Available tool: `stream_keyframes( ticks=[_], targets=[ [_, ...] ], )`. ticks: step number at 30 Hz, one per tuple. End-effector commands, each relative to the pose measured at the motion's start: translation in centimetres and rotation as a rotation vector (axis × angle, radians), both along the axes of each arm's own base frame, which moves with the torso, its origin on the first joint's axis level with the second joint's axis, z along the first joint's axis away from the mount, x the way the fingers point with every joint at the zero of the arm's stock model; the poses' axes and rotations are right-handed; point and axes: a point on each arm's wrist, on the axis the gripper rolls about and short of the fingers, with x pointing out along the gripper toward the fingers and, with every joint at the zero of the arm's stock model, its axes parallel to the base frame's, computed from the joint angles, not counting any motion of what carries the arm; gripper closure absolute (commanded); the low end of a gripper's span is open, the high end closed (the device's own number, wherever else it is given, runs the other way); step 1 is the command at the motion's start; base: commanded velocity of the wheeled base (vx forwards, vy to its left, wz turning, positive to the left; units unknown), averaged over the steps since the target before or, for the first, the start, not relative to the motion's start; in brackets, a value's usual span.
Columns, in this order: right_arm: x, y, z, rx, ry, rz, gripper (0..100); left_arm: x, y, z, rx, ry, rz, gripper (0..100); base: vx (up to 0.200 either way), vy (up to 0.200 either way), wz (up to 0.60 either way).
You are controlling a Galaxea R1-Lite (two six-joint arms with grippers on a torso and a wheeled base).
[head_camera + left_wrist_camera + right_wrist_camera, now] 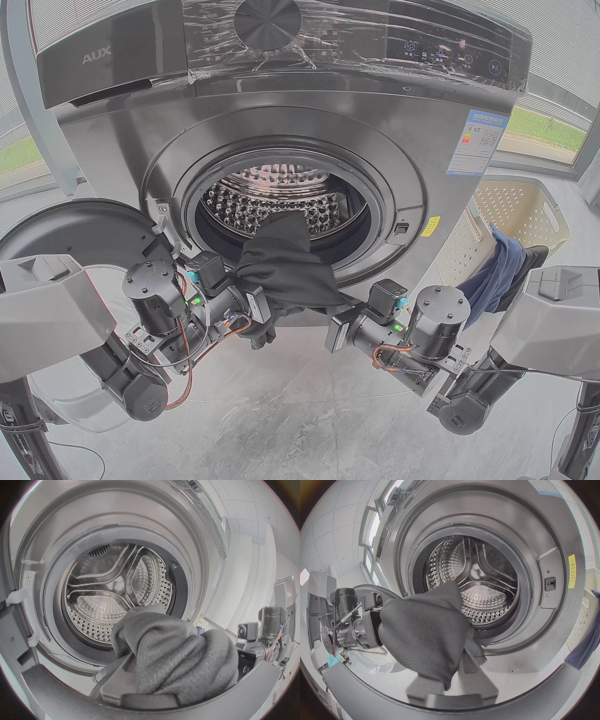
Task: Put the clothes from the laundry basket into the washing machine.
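Observation:
A black garment (pixel 284 265) hangs between my two grippers, and its upper end lies over the lip of the washing machine's drum (pixel 275 187). My left gripper (pixel 265 319) is shut on the garment's left side and my right gripper (pixel 334 315) on its right side, just below the door opening. The cloth (pixel 175 655) covers most of the left fingers (pixel 115 681). In the right wrist view it (pixel 425 633) drapes over the right fingers (pixel 476 675). The drum (pixel 484 589) behind it is bare steel.
The machine's round door (pixel 75 237) stands swung open to the left, beside my left arm. A beige laundry basket (pixel 522 212) leans at the machine's right side, with a blue cloth (pixel 497 275) and a dark one (pixel 534 256) hanging over its rim. Grey floor lies below.

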Motion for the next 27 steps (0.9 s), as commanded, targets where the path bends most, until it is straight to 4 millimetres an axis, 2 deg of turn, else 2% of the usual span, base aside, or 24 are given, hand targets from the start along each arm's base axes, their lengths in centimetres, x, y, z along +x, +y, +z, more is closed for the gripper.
stream_keyframes(
  ticks=[1,7,10,11,15,16,18,21,27],
  targets=[
    [-1.5,-0.1,0.1,-0.021,0.016,0.040,0,-1.0,0.5,0.9,-0.008,-0.016,0.009,100,0.000,0.000,0.00],
    [-6.9,-2.5,-2.0,-0.173,0.085,0.252,0,-5.0,1.7,1.9,-0.003,0.008,-0.001,100,0.000,0.000,0.00],
    [-7.9,-3.2,-2.0,-0.184,0.092,0.281,0,-5.2,2.1,1.7,0.010,0.014,0.015,100,0.000,0.000,0.00],
    [-8.0,-3.8,-1.3,-0.170,0.080,0.270,0,-5.3,2.2,1.6,0.018,0.020,0.017,100,0.000,0.000,0.00],
    [-7.1,-5.1,-0.6,-0.153,0.070,0.193,0,-5.6,2.3,0.9,0.037,0.044,0.008,100,0.000,0.000,0.00],
    [-6.1,-6.3,-0.7,-0.157,0.079,0.101,0,-5.6,2.5,0.7,0.045,0.050,0.011,100,0.000,0.000,0.00],
    [-5.6,-7.0,-0.8,-0.157,0.089,0.050,0,-5.6,2.6,0.8,0.044,0.049,0.015,100,0.000,0.000,0.00],
    [-4.8,-8.1,-1.2,-0.149,0.116,-0.008,0,-5.0,3.7,0.8,0.041,0.052,0.054,100,0.000,0.000,0.00],
    [-3.9,-8.5,-1.6,-0.151,0.128,-0.036,0,-4.9,5.1,0.5,0.051,0.066,0.083,100,0.000,0.000,0.00]
  ],
)
